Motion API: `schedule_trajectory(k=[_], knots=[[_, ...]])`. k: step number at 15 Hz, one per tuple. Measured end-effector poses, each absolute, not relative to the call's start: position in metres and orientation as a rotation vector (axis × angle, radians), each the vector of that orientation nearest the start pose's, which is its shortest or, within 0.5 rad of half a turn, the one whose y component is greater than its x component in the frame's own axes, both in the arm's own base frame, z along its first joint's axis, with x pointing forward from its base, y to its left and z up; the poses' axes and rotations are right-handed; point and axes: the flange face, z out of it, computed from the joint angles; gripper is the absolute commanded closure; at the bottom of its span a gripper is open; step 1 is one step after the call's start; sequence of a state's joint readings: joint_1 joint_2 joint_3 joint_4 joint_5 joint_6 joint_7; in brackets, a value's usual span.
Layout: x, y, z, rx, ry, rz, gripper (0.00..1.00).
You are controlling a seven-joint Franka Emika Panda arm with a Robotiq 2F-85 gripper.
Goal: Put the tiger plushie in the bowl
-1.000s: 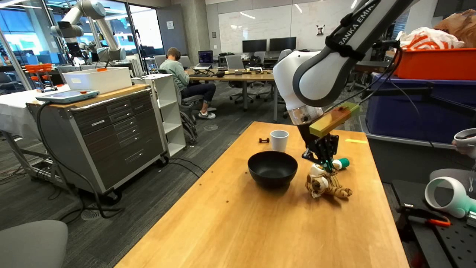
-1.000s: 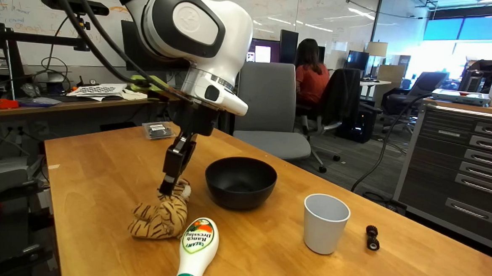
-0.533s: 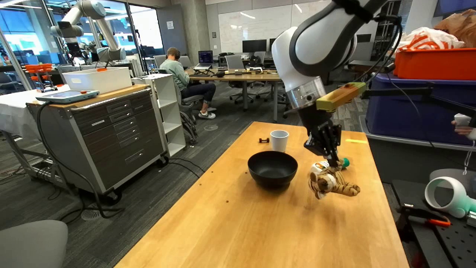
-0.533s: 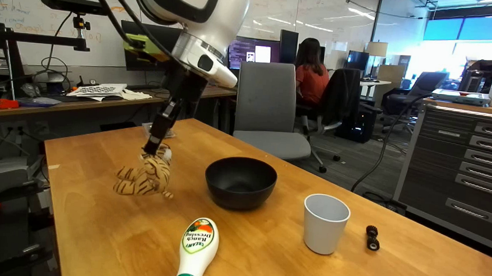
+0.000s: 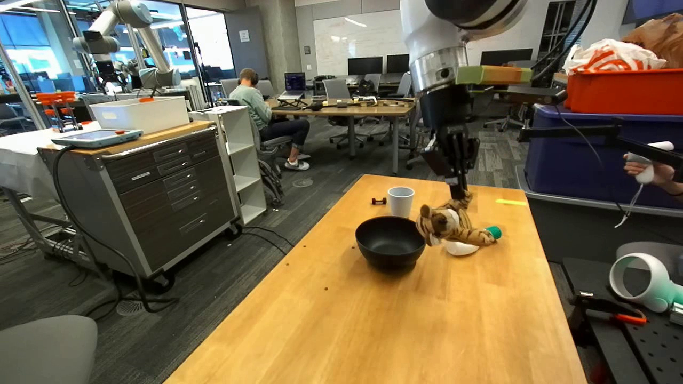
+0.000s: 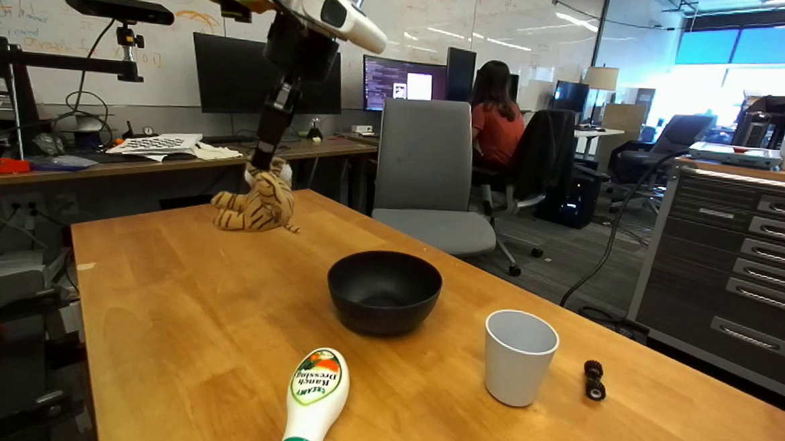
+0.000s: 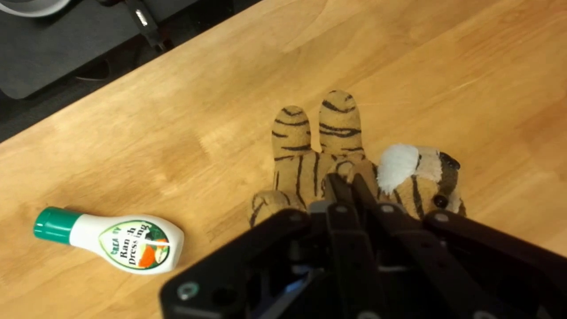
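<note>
The tiger plushie, tan with dark stripes and a white cheek, hangs from my gripper above the table in both exterior views (image 5: 453,226) (image 6: 259,207). In the wrist view, the plushie (image 7: 292,170) lies beneath the fingers, its head to the right and its legs pointing up. My gripper (image 5: 460,195) is shut on its upper body; its fingertips also show in the wrist view (image 7: 346,179) and in an exterior view (image 6: 260,162). The round black bowl (image 5: 388,261) stands upright on the table, beside and below the plushie; it also shows in an exterior view (image 6: 382,317). The wrist view does not show the bowl.
A white ranch dressing bottle with a green cap (image 6: 316,391) lies on the wooden table (image 5: 373,325). A pale cup (image 6: 519,361) and a small dark dumbbell-shaped object (image 6: 594,380) stand past the bowl. A grey chair (image 6: 425,175) is at the table's side.
My gripper has shut on the plushie and lifted it off the table. In both exterior views it has risen; its head now overlaps the bowl's rim in one of them. The bowl has not moved.
</note>
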State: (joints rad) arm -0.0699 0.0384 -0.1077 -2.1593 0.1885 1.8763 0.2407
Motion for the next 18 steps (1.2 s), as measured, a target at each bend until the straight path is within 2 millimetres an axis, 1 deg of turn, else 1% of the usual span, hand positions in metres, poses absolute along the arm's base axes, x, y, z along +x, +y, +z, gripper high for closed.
schedule_trajectory(k=[2, 5, 7, 9, 11, 13, 15, 18], knots=[[0.506, -0.078, 0.380, -2.818, 0.759, 0.412, 0.99], [0.519, -0.092, 0.404, -2.761, 0.813, 0.303, 0.99], [0.527, -0.105, 0.415, -2.736, 0.862, 0.226, 0.99], [0.535, -0.117, 0.419, -2.717, 0.915, 0.170, 0.99], [0.544, -0.128, 0.418, -2.696, 0.970, 0.140, 0.99], [0.555, -0.138, 0.410, -2.678, 1.027, 0.127, 0.99], [0.567, -0.145, 0.397, -2.667, 1.087, 0.124, 0.99], [0.585, -0.151, 0.372, -2.653, 1.167, 0.133, 0.99]])
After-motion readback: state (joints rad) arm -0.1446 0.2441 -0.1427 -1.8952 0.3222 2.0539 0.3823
